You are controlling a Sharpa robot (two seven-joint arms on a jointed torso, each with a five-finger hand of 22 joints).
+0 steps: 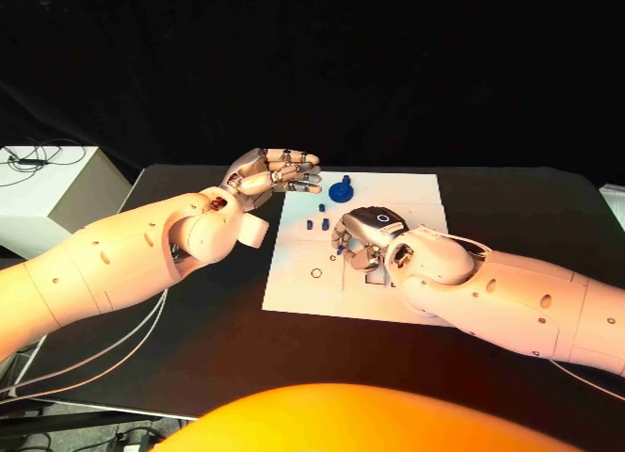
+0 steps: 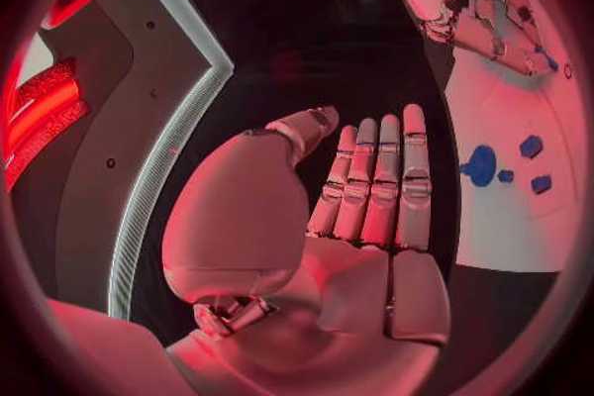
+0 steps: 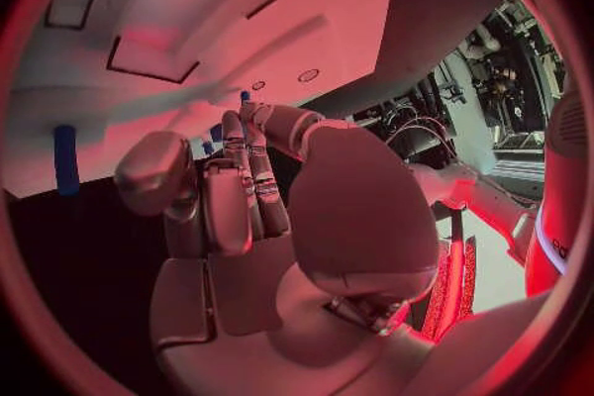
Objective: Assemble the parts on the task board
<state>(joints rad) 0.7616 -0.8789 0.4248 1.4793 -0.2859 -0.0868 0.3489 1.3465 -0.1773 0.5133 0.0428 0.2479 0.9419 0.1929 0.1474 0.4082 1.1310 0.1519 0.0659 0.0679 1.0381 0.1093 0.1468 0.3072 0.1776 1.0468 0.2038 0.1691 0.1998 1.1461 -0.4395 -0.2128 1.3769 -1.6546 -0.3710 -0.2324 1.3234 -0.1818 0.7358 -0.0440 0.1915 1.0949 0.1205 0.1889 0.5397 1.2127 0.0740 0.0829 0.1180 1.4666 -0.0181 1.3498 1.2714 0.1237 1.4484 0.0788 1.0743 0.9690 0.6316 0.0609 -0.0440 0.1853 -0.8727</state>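
A black bench (image 1: 530, 202) carries a white board (image 1: 414, 202) at its middle. The assembly looks barely begun: a round blue part (image 1: 341, 191) and a few small blue pegs (image 1: 314, 224) lie loose near the board's far edge. The left hand (image 1: 272, 172) hovers just off the board's far left corner, fingers spread, holding nothing. The right hand (image 1: 368, 237) hovers over mid-board, its fingertips at a small blue peg (image 3: 244, 97); whether it grips that peg cannot be told.

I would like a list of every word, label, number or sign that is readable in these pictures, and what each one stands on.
None can be read.
The task board carries only thin outlines and small rings, no letters or numbers.
The right hand shows a small pale ring on its back, a mark and not text.
The left hand and the blue parts carry no writing.
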